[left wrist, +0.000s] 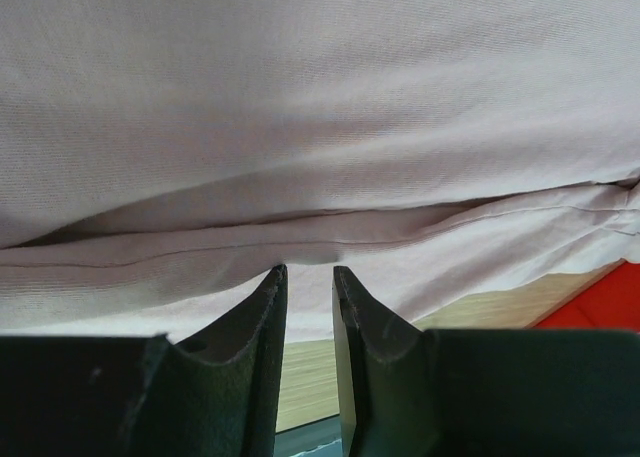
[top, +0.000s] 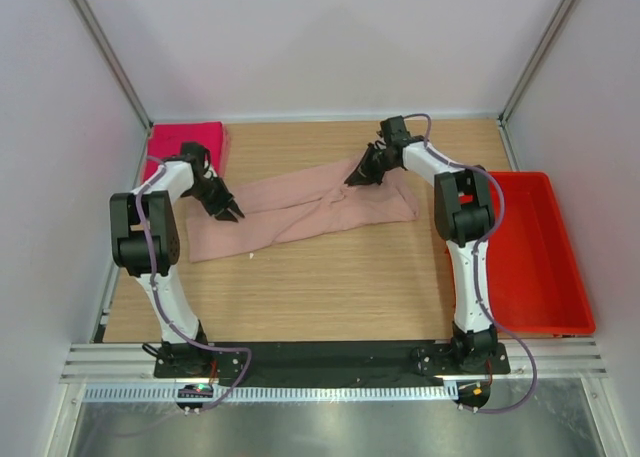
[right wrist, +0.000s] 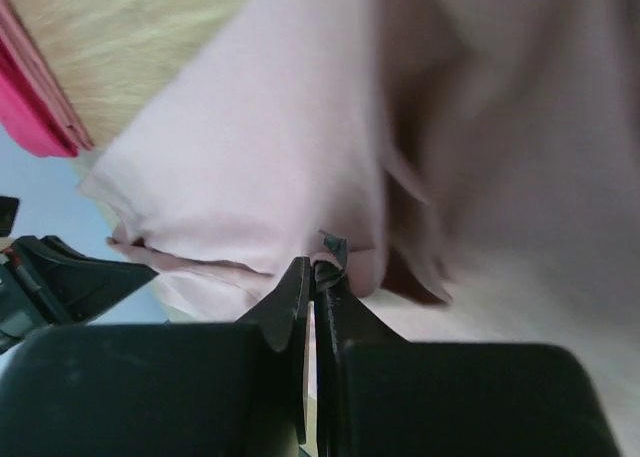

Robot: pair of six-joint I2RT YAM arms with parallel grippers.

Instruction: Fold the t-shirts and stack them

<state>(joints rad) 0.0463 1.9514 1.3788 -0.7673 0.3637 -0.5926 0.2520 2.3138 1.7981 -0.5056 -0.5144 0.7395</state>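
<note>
Top external: lying stretched on table [top: 350, 287], L of red bin [top: 530, 267], pale pink shirt [top: 310, 209]; sitting folded farther L, magenta shirt [top: 190, 137]. Clamping bin-side end w/ R gripper [top: 358, 175]; touching other end w/ L gripper [top: 232, 215], fingers slightly apart.

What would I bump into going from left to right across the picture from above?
magenta shirt → pale pink shirt → red bin
</note>
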